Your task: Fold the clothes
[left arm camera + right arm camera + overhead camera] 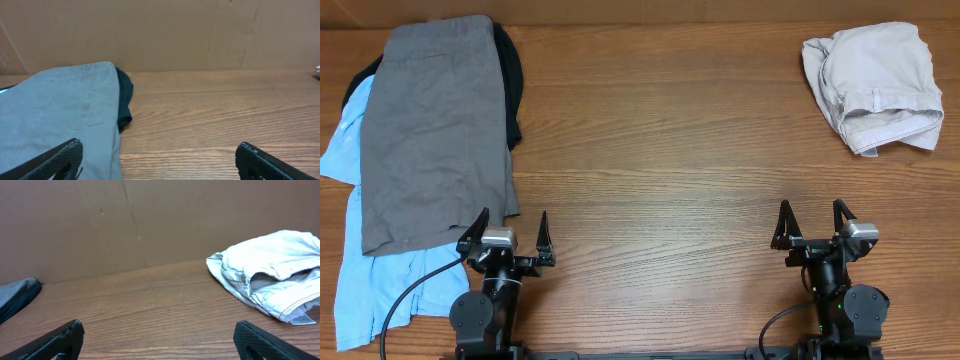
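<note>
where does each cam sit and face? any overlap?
Overhead: above the table, straight down; shows left tool and right tool, both open, grey shorts, beige shorts.
Left wrist: on the left arm, facing low across the table to the cardboard wall; own fingers at bottom corners.
Right wrist: same from the right arm; own fingers at bottom corners.
Shared: overhead and left wrist both see the grey shorts; overhead and right wrist the beige shorts.
</note>
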Controlling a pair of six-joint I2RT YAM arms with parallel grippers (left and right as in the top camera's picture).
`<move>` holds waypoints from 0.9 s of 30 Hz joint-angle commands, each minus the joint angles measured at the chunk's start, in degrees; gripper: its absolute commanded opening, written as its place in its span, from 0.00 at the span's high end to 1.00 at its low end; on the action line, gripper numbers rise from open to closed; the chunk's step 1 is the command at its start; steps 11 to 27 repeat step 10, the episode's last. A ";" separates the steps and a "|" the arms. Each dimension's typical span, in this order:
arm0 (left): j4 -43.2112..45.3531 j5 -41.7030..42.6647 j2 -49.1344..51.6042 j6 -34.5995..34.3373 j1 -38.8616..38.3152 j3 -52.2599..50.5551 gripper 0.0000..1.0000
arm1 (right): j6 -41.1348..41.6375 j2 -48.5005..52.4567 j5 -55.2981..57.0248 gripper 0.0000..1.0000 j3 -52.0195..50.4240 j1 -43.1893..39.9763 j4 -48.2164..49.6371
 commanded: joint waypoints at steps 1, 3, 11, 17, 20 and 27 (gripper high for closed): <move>0.15 0.24 -0.74 -0.79 0.22 -0.39 0.00 | -0.02 -0.57 0.39 0.00 -0.61 0.13 0.31; 0.15 0.24 -0.74 -0.79 0.22 -0.39 0.00 | -0.02 -0.57 0.39 0.00 -0.61 0.13 0.31; 0.15 0.24 -0.74 -0.79 0.22 -0.39 0.00 | -0.04 -0.57 0.39 0.00 -0.61 0.13 0.31; 0.15 0.24 -0.74 -0.79 0.22 -0.39 0.00 | -0.04 -0.57 0.39 0.00 -0.61 0.13 0.31; 0.15 0.24 -0.74 -0.79 0.22 -0.39 0.00 | -0.04 -0.57 0.39 0.00 -0.61 0.13 0.31; 0.15 0.24 -0.74 -0.79 0.22 -0.39 0.00 | -0.04 -0.57 0.39 0.00 -0.61 0.13 0.31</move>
